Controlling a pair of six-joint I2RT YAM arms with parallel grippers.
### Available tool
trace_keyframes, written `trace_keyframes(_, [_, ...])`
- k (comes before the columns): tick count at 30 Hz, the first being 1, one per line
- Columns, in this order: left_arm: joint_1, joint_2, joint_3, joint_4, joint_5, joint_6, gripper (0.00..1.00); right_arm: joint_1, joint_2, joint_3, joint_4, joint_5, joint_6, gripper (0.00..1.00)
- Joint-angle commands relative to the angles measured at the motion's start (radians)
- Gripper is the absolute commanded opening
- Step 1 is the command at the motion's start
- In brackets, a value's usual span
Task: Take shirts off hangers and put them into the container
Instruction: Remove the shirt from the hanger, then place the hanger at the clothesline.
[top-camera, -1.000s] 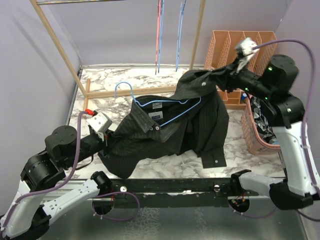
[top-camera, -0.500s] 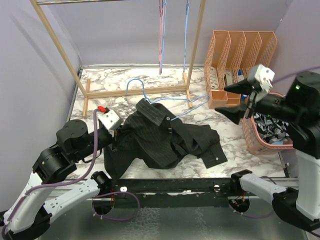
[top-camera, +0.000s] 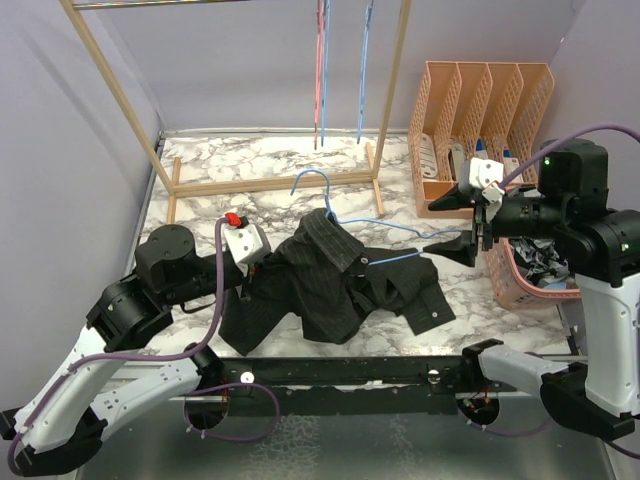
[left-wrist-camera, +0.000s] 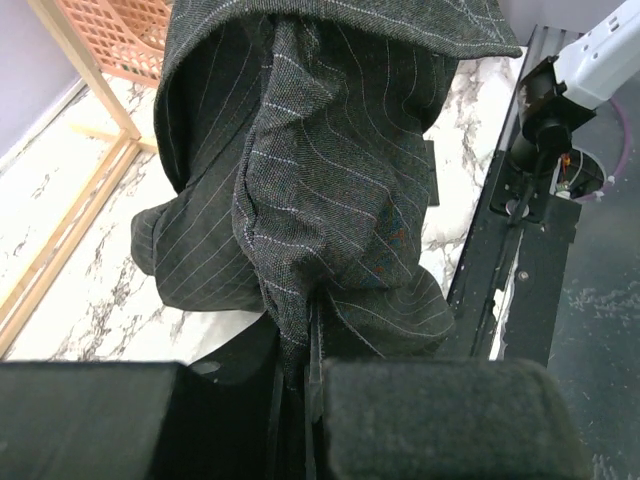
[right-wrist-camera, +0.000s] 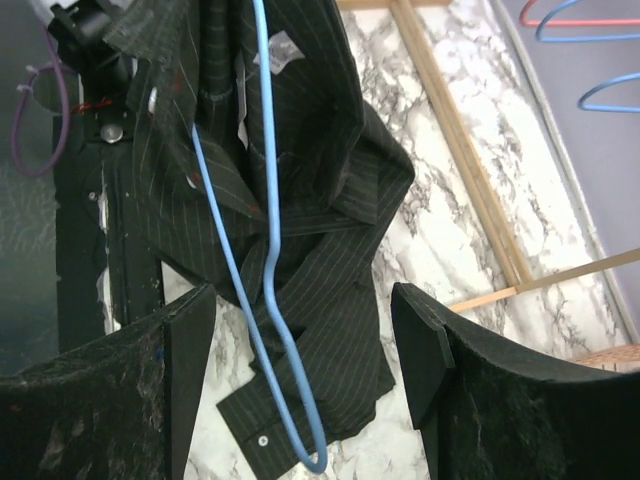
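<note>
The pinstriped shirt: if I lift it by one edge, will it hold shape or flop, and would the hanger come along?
Probably floppy: the pinstriped shirt lies crumpled in soft folds and drapes limply from the shut left pincer. The blue hanger runs partly inside it, so it may well drag along or snag.

Looking past spread right gripper (right-wrist-camera: 302, 300), nothing held, at blue hanger (right-wrist-camera: 270, 170) lying across crumpled pinstriped shirt (right-wrist-camera: 340, 180) on marble table (right-wrist-camera: 440, 220); rack bar (right-wrist-camera: 467, 150) right
</note>
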Motion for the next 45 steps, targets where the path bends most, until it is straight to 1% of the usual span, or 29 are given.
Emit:
trace_keyframes(1, [0.002,-0.004,0.013,0.085,0.069,0.014,0.00,-0.003,0.003,-0.020,-0.052,-0.043,-0.055,0.70])
trace_keyframes(4, [0.002,-0.002,0.010,0.097,0.069,0.010,0.00,-0.003,0.012,-0.035,-0.052,-0.065,-0.057,0.65])
trace_keyframes(5, [0.002,-0.001,0.008,0.102,0.068,0.009,0.00,-0.003,0.014,-0.043,-0.053,-0.070,-0.057,0.59])
trace_keyframes(6, [0.002,0.000,0.006,0.106,0.062,0.006,0.00,-0.004,0.016,-0.050,-0.053,-0.071,-0.057,0.46])
trace_keyframes(7, [0.002,0.000,0.005,0.111,0.056,0.005,0.00,-0.003,0.019,-0.056,-0.053,-0.068,-0.056,0.26])
trace_keyframes(8, [0.001,0.001,0.001,0.117,0.042,0.002,0.00,-0.004,0.024,-0.058,-0.052,-0.058,-0.050,0.05])
trace_keyframes(9, [0.001,0.000,-0.004,0.126,0.008,-0.004,0.00,-0.003,0.031,-0.058,-0.052,-0.046,-0.042,0.01])
trace_keyframes(10, [0.002,-0.001,-0.011,0.136,-0.031,-0.012,0.00,-0.003,0.035,-0.060,-0.052,-0.035,-0.038,0.01])
trace_keyframes(12, [0.002,0.000,-0.025,0.150,-0.131,-0.030,0.23,-0.003,0.046,-0.052,-0.052,-0.015,-0.022,0.01])
trace_keyframes(13, [0.002,0.001,-0.031,0.152,-0.176,-0.030,0.26,-0.003,0.054,-0.039,-0.052,-0.001,-0.011,0.01])
trace_keyframes(14, [0.002,0.002,-0.039,0.151,-0.224,-0.033,0.36,-0.003,0.062,-0.024,-0.052,0.017,0.001,0.01])
trace_keyframes(15, [0.002,0.000,-0.050,0.153,-0.289,-0.045,0.48,-0.003,0.071,-0.004,-0.052,0.034,0.013,0.01])
trace_keyframes(16, [0.002,-0.002,-0.064,0.152,-0.355,-0.061,0.56,-0.003,0.079,0.016,-0.052,0.053,0.023,0.01])
trace_keyframes(19, [0.002,-0.015,-0.114,0.152,-0.533,-0.096,0.63,-0.003,0.115,0.097,-0.052,0.110,0.065,0.01])
trace_keyframes(23, [0.002,-0.055,-0.190,0.152,-0.695,-0.122,0.64,-0.003,0.174,0.213,-0.052,0.141,0.117,0.01])
trace_keyframes(26, [0.002,-0.127,-0.233,0.160,-0.786,-0.167,0.62,-0.003,0.225,0.295,-0.042,0.138,0.159,0.01])
trace_keyframes(28, [0.002,-0.202,-0.274,0.185,-0.793,-0.175,0.58,-0.003,0.259,0.362,-0.029,0.160,0.183,0.01])
trace_keyframes(30, [0.002,-0.280,-0.313,0.210,-0.786,-0.189,0.58,-0.003,0.280,0.402,-0.001,0.175,0.208,0.01])
trace_keyframes(32, [0.001,-0.354,-0.355,0.231,-0.778,-0.200,0.57,-0.003,0.290,0.413,0.066,0.169,0.267,0.01])
trace_keyframes(35, [0.002,-0.421,-0.407,0.238,-0.799,-0.218,0.54,-0.004,0.311,0.420,0.181,0.139,0.363,0.01])
trace_keyframes(37, [0.002,-0.446,-0.440,0.239,-0.807,-0.233,0.52,-0.004,0.339,0.424,0.276,0.122,0.450,0.01])
trace_keyframes(39, [0.002,-0.454,-0.467,0.239,-0.805,-0.245,0.51,-0.003,0.392,0.457,0.335,0.102,0.507,0.01])
trace_keyframes(42, [0.002,-0.446,-0.499,0.247,-0.791,-0.260,0.49,-0.003,0.490,0.541,0.383,0.115,0.539,0.01])
trace_keyframes(45, [0.002,-0.418,-0.488,0.249,-0.789,-0.264,0.47,-0.003,0.569,0.608,0.448,0.154,0.566,0.01])
